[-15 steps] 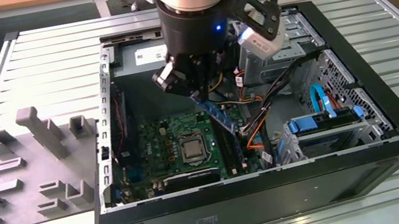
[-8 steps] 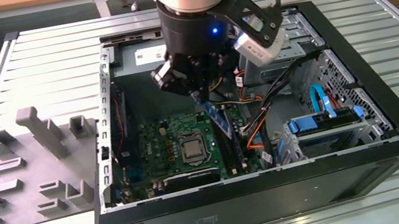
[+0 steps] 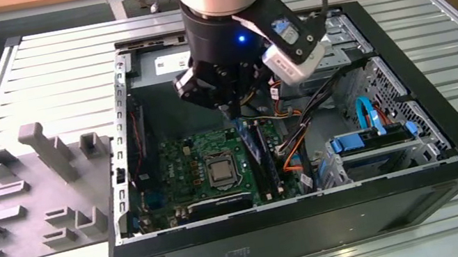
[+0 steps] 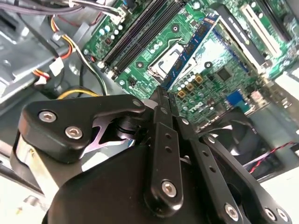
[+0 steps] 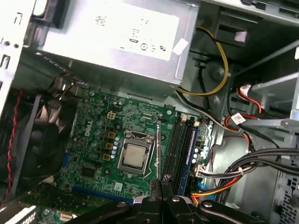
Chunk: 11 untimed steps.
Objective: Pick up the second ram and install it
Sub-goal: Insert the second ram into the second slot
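Item: my gripper (image 3: 230, 108), clenched on the second ram (image 3: 247, 141), which hangs edge-down below my fingers (image 4: 161, 135) over the motherboard (image 3: 188, 164). The second wrist view shows the ram's blue face and chips. In the first wrist view it is a thin edge-on line, with the memory slots (image 5: 176, 144) just beside it. Contact with the slots: cannot tell.

1. The second ram (image 3: 251, 144) is a long, thin, dark blue stick near the centre of the exterior view.
2. It hangs steeply, its upper end pinched in the end effector (image 3: 229, 113).
3. The second wrist view shows black chips along its face.
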Motion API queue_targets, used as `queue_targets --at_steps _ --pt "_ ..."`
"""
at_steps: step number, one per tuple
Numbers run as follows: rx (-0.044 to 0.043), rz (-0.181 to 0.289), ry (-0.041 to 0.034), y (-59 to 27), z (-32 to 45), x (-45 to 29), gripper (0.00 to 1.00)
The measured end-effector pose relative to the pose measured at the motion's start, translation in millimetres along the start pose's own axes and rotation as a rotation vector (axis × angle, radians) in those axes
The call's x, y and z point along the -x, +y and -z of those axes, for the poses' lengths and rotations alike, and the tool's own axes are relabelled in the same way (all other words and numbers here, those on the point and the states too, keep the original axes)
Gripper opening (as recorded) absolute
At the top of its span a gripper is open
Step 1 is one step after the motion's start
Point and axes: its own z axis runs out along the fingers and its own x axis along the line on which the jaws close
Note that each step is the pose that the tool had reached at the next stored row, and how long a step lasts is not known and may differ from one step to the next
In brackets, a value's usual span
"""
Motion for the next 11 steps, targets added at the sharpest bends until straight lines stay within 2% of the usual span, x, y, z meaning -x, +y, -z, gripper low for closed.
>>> queue_targets --at_steps 9,10,11 --pt "-0.0065 -0.164 -0.0097 -0.1 -1.8 0.0 0.11" --pt "-0.0085 -0.219 -0.0130 -0.1 -2.2 -0.1 0.11" --pt "-0.0086 -0.223 -0.0132 -0.1 -2.2 -0.1 0.11"
